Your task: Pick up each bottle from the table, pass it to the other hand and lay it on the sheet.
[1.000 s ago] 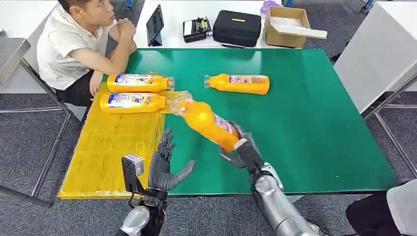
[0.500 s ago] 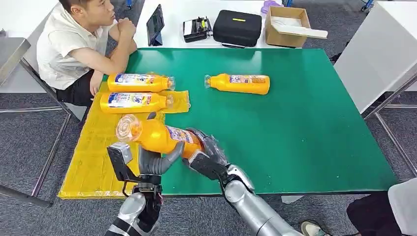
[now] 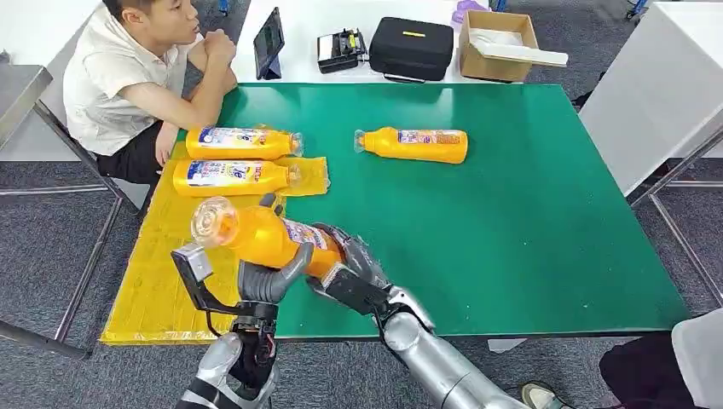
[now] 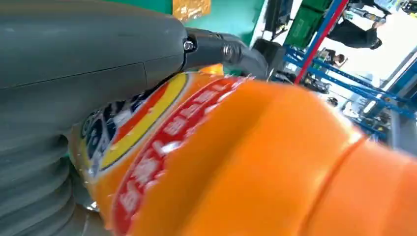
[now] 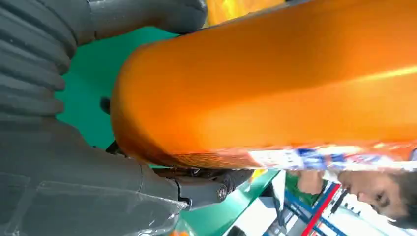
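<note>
**Two hands on one bottle: the handover is where I could lose it**

Two hands meet on the held bottle (image 3: 268, 236), which hangs in the air over the near edge of the green table (image 3: 529, 239), just at the border of the yellow sheet (image 3: 170, 273). My right hand (image 3: 345, 264) wraps the bottle's base end; my left hand (image 3: 266, 277) cups it from below near the middle, thumb up against the label. In the left wrist view I see the thumb (image 4: 88, 44) lying across the bottle (image 4: 255, 162), so I judge both hands are gripping.

My worry is timing: if the right hand lets go before the left has a firm hold, the smooth round body could roll out and drop onto the table edge or the floor. The grip sits off the middle, so the neck end could also tip down.

The bottle's long axis runs at a clear tilt, well raised at the cap, which points away from the table centre, out over the sheet.

Farther along the sheet lie two laid bottles (image 3: 230, 176), side by side, caps toward the table centre. Beyond them, on the bare green, a last bottle (image 3: 413, 145) waits, lying flat.
</note>
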`<state>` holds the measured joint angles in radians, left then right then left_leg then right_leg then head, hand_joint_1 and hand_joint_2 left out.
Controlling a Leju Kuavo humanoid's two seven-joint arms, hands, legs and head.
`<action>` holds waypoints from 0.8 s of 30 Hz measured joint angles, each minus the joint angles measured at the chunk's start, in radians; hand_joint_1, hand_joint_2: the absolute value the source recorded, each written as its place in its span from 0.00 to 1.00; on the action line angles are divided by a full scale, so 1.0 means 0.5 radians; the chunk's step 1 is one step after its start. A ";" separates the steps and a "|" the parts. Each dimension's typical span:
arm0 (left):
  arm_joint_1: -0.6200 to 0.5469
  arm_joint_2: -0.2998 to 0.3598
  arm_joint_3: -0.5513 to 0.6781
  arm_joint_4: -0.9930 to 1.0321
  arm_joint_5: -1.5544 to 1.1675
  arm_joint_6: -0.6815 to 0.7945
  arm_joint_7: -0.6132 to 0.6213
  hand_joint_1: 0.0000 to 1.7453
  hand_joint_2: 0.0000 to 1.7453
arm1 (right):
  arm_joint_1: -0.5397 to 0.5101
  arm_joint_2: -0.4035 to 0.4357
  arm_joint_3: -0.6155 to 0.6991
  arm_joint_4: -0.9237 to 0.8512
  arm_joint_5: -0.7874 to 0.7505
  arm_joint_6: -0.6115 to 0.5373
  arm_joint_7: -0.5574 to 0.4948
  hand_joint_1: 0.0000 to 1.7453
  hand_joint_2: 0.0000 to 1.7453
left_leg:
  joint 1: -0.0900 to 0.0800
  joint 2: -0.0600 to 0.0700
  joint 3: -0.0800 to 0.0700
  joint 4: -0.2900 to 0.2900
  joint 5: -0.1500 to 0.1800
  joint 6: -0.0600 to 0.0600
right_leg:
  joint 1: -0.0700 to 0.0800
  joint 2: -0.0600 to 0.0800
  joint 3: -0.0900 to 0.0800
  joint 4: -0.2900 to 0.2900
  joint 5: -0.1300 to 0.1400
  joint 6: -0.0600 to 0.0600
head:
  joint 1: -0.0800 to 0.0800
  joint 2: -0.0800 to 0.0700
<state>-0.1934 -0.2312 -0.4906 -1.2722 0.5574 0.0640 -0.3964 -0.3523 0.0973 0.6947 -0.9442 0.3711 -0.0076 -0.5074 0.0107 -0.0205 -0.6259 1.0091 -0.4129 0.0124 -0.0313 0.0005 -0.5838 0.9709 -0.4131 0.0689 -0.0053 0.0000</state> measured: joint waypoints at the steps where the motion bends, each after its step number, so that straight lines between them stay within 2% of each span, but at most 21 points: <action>1: 0.005 0.000 0.013 -0.011 0.043 -0.040 0.008 1.00 1.00 | 0.001 -0.001 0.000 0.000 -0.024 0.023 -0.016 0.00 1.00 | 0.000 0.000 0.000 0.000 0.000 0.000 | 0.000 0.000 -0.001 0.000 0.000 0.000 | 0.000 0.000; 5: 0.020 0.001 0.055 -0.068 0.207 -0.204 0.060 1.00 1.00 | 0.023 0.000 -0.001 0.008 -0.216 0.209 -0.095 0.00 1.00 | 0.000 0.000 -0.001 0.000 0.000 0.000 | 0.000 0.000 -0.001 0.000 0.000 0.000 | 0.000 0.000; 8: 0.030 0.000 0.069 -0.101 0.191 -0.207 0.011 1.00 1.00 | 0.054 0.001 -0.038 0.021 -0.406 0.349 -0.140 0.00 1.00 | 0.000 0.000 -0.002 0.000 0.000 0.000 | -0.001 0.000 -0.003 0.000 0.000 0.000 | 0.000 0.000; 14: 0.037 -0.002 0.095 -0.192 0.142 -0.204 -0.056 1.00 1.00 | 0.151 0.018 -0.154 0.060 -0.571 0.396 -0.160 0.00 1.00 | 0.000 0.000 -0.003 0.000 0.000 0.000 | 0.000 0.000 -0.003 0.000 0.000 0.000 | 0.000 0.000; 24: 0.035 -0.003 0.118 -0.243 0.084 -0.164 -0.078 1.00 1.00 | 0.185 0.036 -0.231 0.095 -0.587 0.404 -0.171 0.00 1.00 | 0.000 0.000 -0.003 0.000 0.000 0.000 | -0.001 0.000 -0.003 0.000 0.000 0.000 | 0.001 0.000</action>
<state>-0.1757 -0.2327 -0.4314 -1.3939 0.5996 -0.0179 -0.4353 -0.2600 0.1152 0.5791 -0.8965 0.0774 0.1946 -0.5928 0.0106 -0.0205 -0.6276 1.0091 -0.4129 0.0124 -0.0316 0.0005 -0.5854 0.9708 -0.4130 0.0690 -0.0050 0.0000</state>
